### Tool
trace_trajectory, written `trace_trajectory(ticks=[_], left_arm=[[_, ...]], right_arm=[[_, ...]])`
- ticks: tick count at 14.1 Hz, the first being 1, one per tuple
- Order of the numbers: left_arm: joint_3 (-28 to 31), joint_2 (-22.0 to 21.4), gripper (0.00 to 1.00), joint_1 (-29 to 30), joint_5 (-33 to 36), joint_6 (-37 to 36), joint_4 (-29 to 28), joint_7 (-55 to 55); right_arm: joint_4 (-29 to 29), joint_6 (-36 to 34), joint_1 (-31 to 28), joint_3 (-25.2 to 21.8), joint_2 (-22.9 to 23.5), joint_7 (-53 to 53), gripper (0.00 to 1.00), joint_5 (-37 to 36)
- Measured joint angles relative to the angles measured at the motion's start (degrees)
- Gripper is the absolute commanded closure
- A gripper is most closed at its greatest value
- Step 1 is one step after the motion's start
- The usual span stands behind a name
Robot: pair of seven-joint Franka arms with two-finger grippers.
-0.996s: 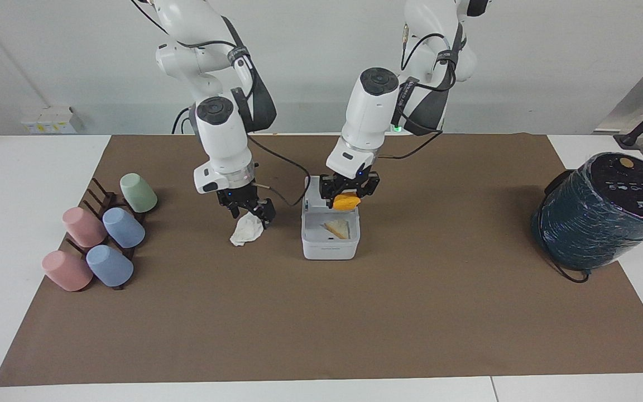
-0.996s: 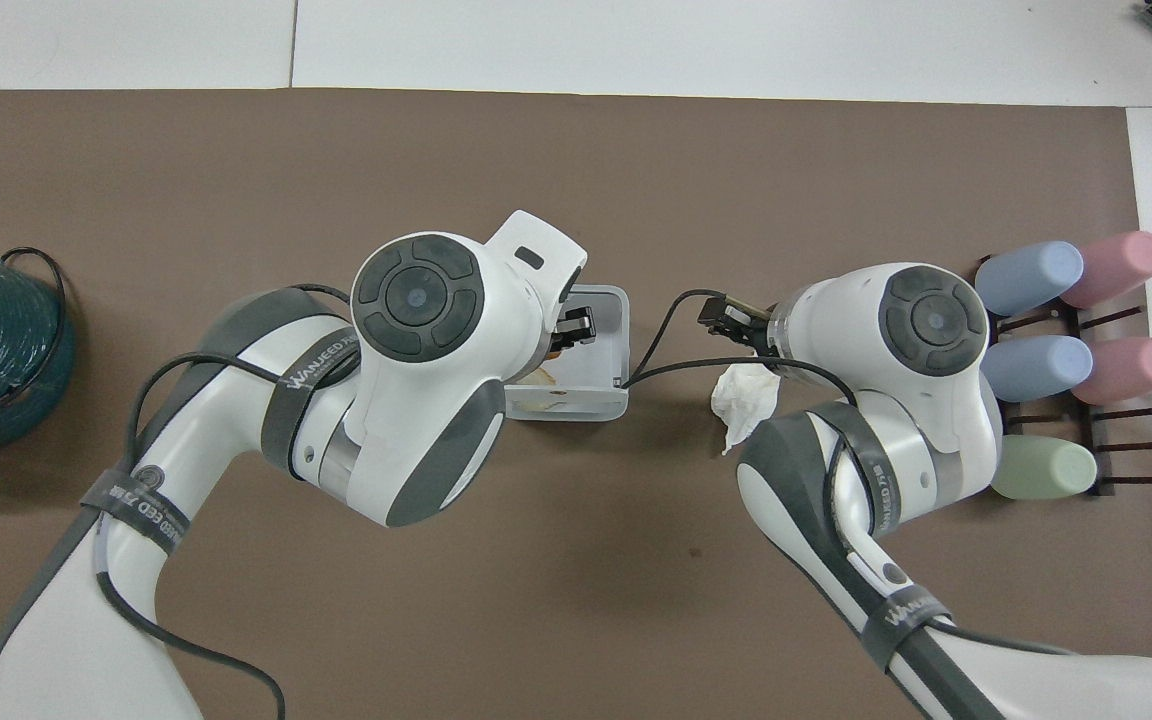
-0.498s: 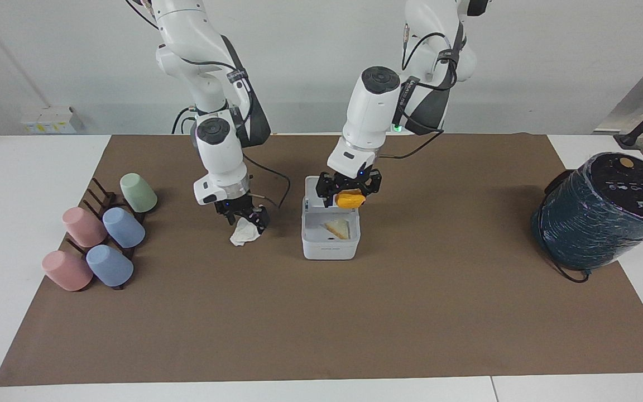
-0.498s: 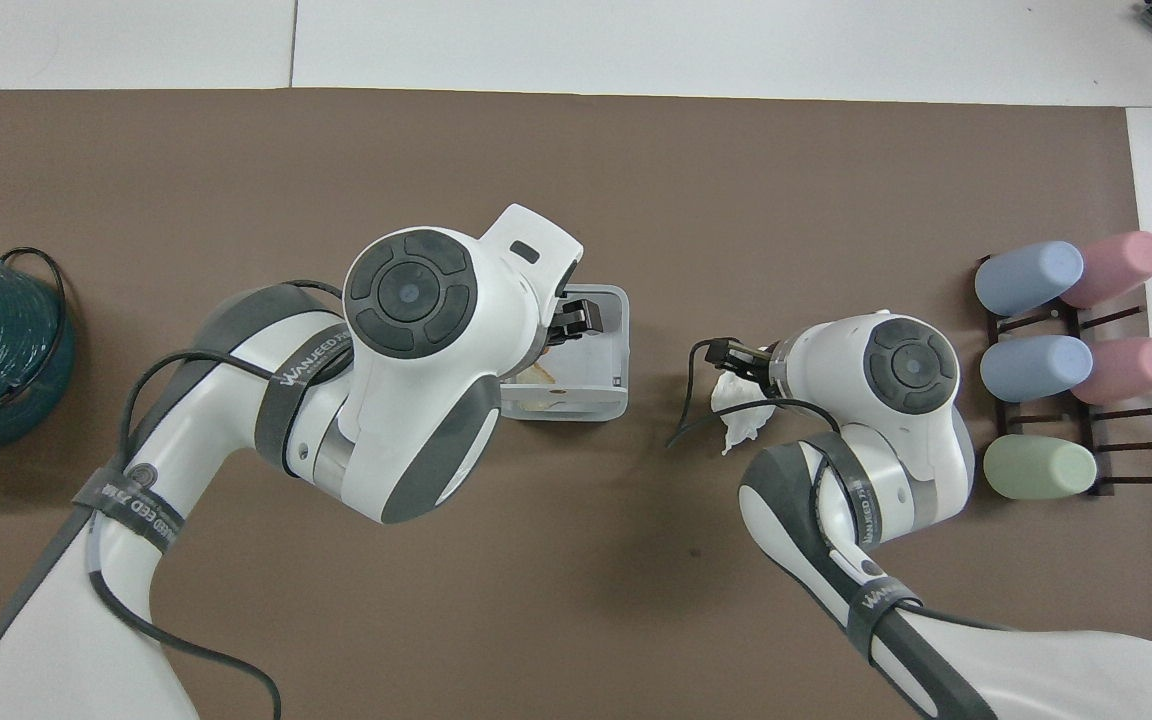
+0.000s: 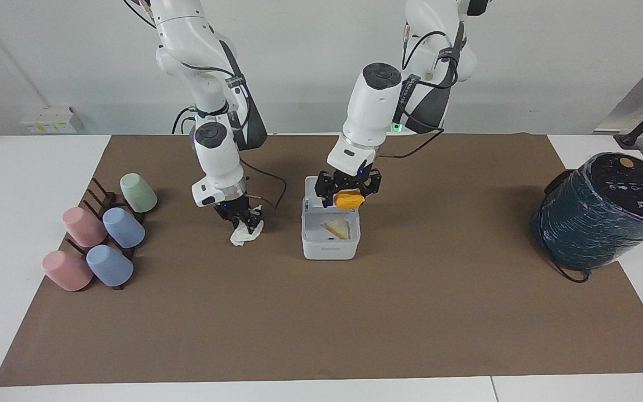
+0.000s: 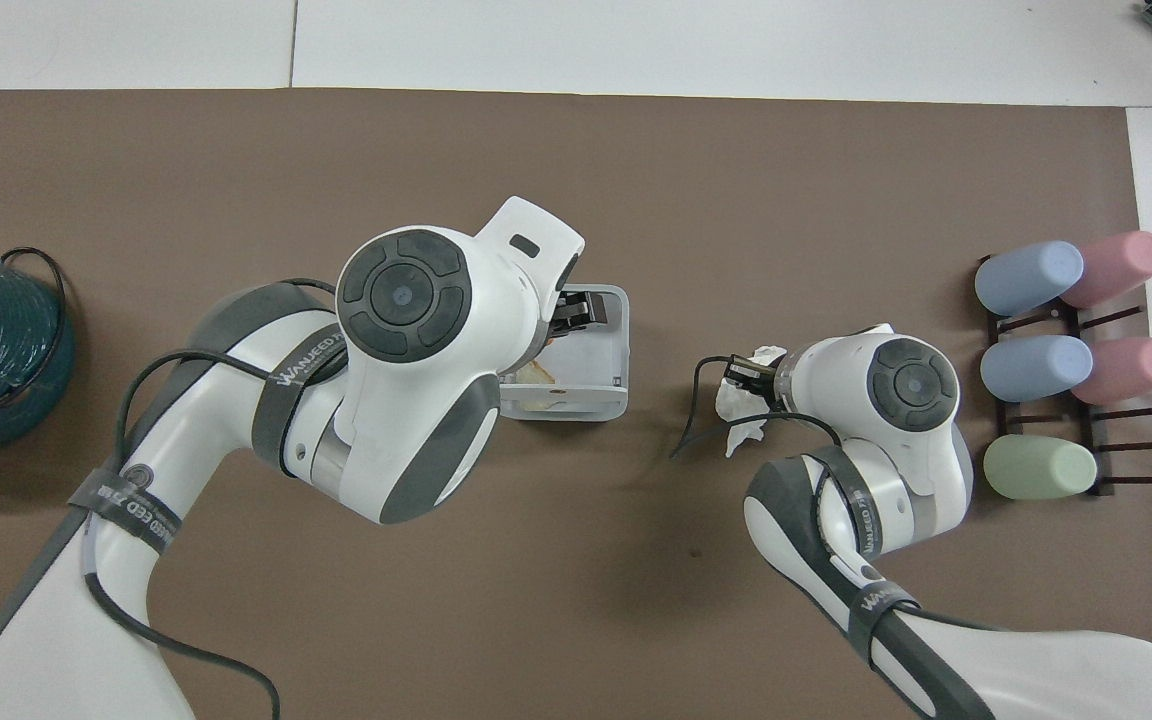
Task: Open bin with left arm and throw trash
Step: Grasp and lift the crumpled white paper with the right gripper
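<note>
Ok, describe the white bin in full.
The bin is a small white square box of what looks like plastic, with rounded corners. Its top is open. It sits on the brown mat mid-table. A pale wedge scrap lies inside. The left gripper holds an orange lump over it.

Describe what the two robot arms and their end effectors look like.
Both arms, the left arm and the right arm, are glossy white with dark grey joint covers and round dark caps. Loose black cables trail along them. Each small black clawed end effector shows a tiny blue light.
</note>
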Motion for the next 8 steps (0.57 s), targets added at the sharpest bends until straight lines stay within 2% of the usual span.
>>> trace_trajectory(ticks=[5, 8], left_arm=[[-0.1, 1.6, 0.0, 0.0, 0.0, 3.4, -0.3, 0.0], [-0.4, 3.2, 0.0, -0.4, 0.0, 5.3, -0.3, 0.0]], right_arm=[[2.3, -0.6, -0.3, 0.0, -1.3, 0.0, 1.0, 0.0], [6.9, -6.2, -0.5, -0.1, -2.6, 0.2, 1.0, 0.0]])
